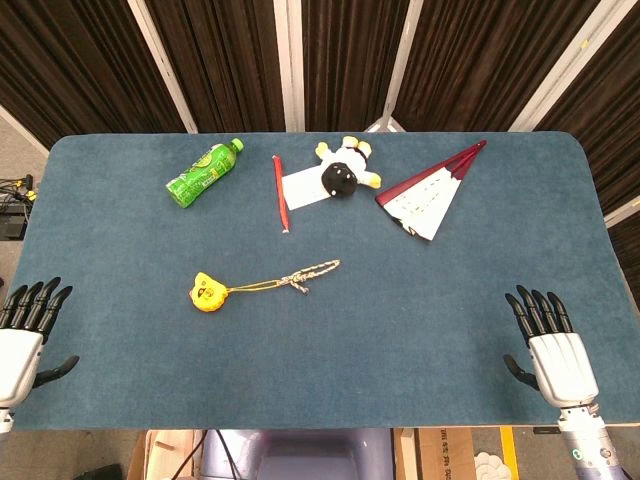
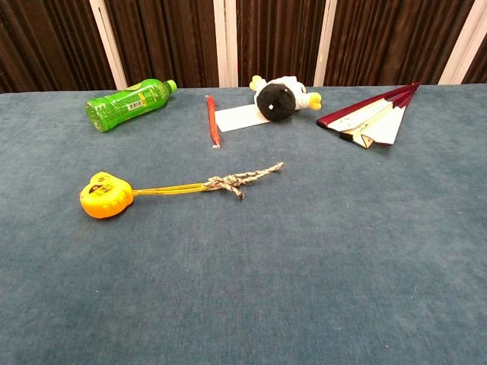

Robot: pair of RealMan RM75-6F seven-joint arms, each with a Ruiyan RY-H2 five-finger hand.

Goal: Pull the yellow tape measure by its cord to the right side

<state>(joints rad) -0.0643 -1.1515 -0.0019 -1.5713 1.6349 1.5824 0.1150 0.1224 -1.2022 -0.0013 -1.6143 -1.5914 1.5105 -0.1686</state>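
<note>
The small round yellow tape measure [image 1: 206, 292] lies left of centre on the blue felt worktop [image 1: 420, 330], its yellow-and-grey braided cord [image 1: 300, 277] trailing rightward. Both the left hand [image 1: 22, 335] and right hand [image 1: 552, 345] rest at the near edge, fingers spread, holding nothing. No reach has begun; next, the right hand likely must pinch the cord's free end.

green bottle [image 1: 204, 172] | red pen [image 1: 280, 193] | plush toy [image 1: 344, 172] | folding fan [image 1: 432, 190]
</note>
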